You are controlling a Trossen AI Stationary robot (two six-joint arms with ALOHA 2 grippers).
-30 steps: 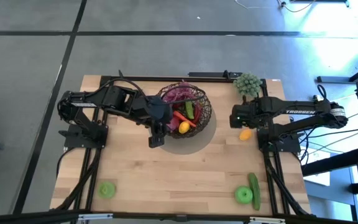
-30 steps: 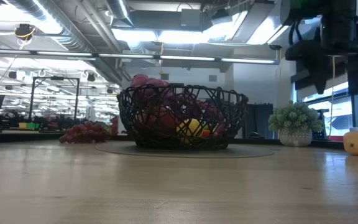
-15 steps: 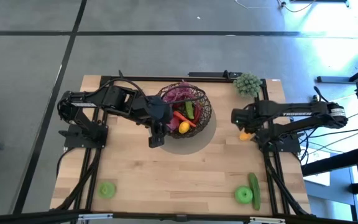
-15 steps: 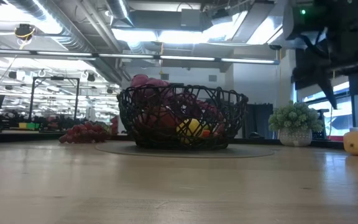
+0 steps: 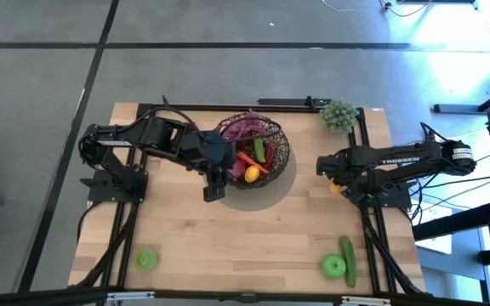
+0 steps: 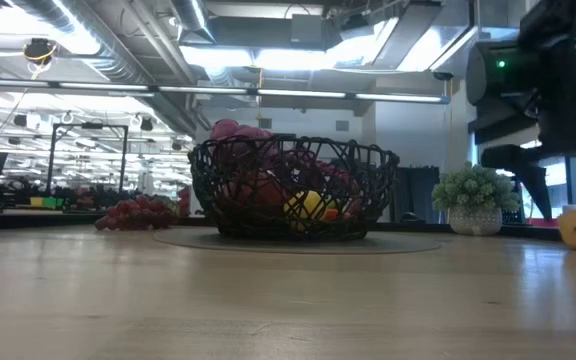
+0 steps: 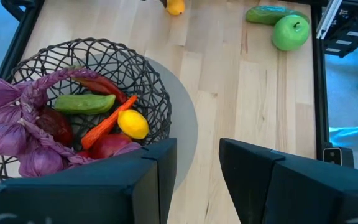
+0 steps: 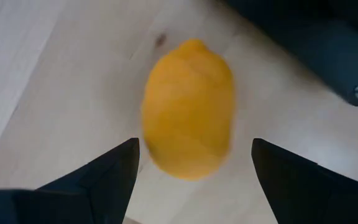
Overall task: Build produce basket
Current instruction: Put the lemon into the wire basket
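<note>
Yellow-orange and egg-shaped, a lemon (image 8: 188,109) is lying on the wooden table (image 5: 253,238) directly under the right pincer (image 8: 191,171). In the right wrist view it is seen framed between the two dark fingers (image 8: 98,180), which are spread wide, one on each side of it and not touching it. The long axis of the lemon runs roughly along the direction in which the pincer is pointing, so the fingers are set across its narrow width; this is judged a suitable line for closing on it. In the high view the same fruit (image 5: 334,186) is half hidden by the right arm, near the right edge of the table and well apart from the basket (image 5: 283,149).

The basket stands at the far middle of the table and is already holding purple, red, green, orange and yellow produce (image 7: 132,124). The left pincer (image 7: 197,165) is hanging just beside the near rim of the basket, with its fingers parted and nothing held between them.

Since the lemon lies on the right side, it is the right arm that is clearly nearer to it. A green apple (image 5: 333,266) touching a cucumber (image 5: 348,255), and another green apple (image 5: 147,259), are left at the near corners of the table.
</note>
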